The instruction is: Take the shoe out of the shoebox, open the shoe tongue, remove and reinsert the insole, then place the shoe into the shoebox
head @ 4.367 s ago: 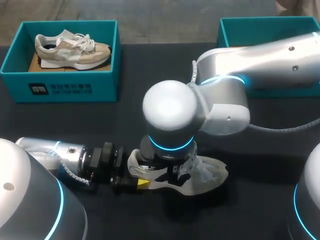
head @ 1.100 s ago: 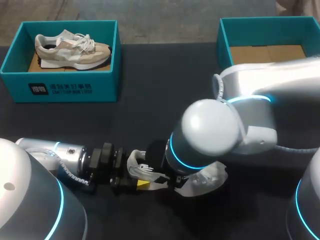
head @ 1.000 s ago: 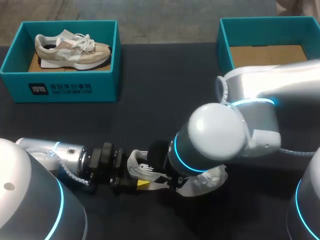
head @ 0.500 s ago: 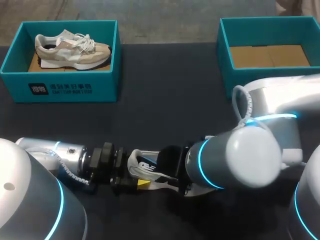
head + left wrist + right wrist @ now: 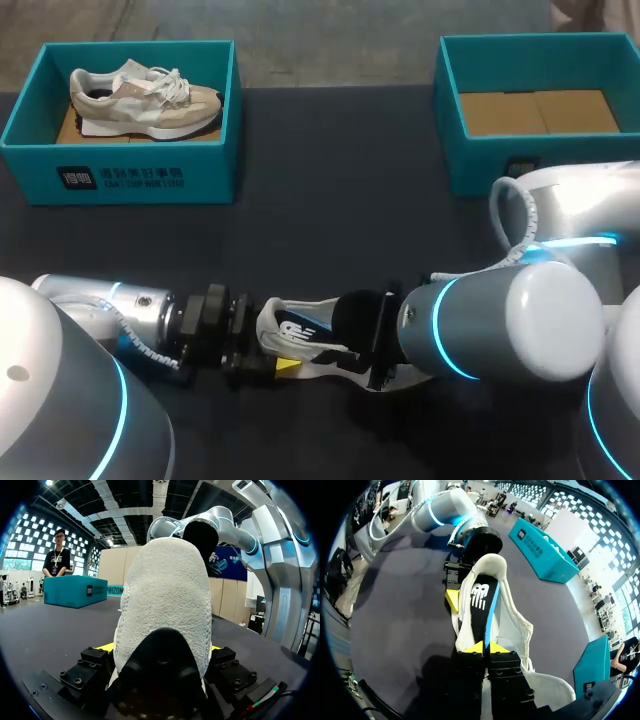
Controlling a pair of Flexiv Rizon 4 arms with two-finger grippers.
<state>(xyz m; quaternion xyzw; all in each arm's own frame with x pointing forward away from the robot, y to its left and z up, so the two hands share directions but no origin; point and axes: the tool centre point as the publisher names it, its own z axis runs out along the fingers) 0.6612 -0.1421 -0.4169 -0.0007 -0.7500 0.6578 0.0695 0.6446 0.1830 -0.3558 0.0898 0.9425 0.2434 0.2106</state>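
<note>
White shoe lying on the dark table at near centre, heel to the left, well apart from both boxes. The left gripper is clamped on the heel, one yellow tip on each side. The right gripper, reaching in from the right, is pinched on the shoe's tongue; the black insole lies inside the shoe. Far right: open teal right shoebox. Far left: left shoebox containing a beige shoe.

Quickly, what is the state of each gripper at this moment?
Left gripper: shut on the shoe, at its heel.
Right gripper: shut on the shoe's tongue.
</note>
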